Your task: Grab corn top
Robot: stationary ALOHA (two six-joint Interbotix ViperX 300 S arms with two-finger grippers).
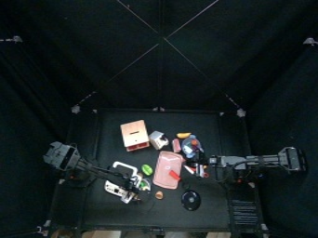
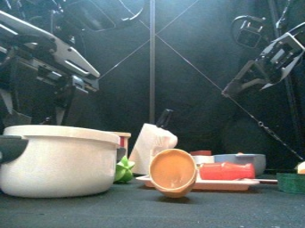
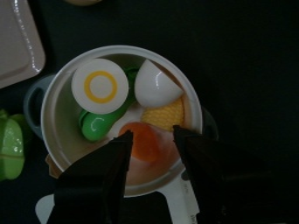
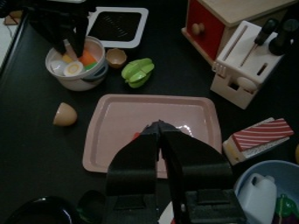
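Observation:
The yellow corn piece (image 3: 165, 114) lies in a white pot (image 3: 61, 87) together with an egg slice (image 3: 100, 86), a white egg half (image 3: 156, 85), a green piece and an orange piece. My left gripper (image 3: 152, 136) hangs open just above the pot, its jaws on either side of the orange piece, close beside the corn. The pot stands at the table's front left (image 1: 122, 190) and shows large in the front view (image 2: 60, 160). My right gripper (image 4: 158, 129) is shut and empty above the pink tray (image 4: 117, 131).
A green toy star fruit and a brown half shell (image 4: 65, 114) lie near the tray. A white knife block (image 4: 246, 57) and a red wooden box (image 4: 233, 17) stand behind. A blue bowl (image 4: 268, 188) sits near the right arm. A black lid (image 1: 191, 200) lies at the front.

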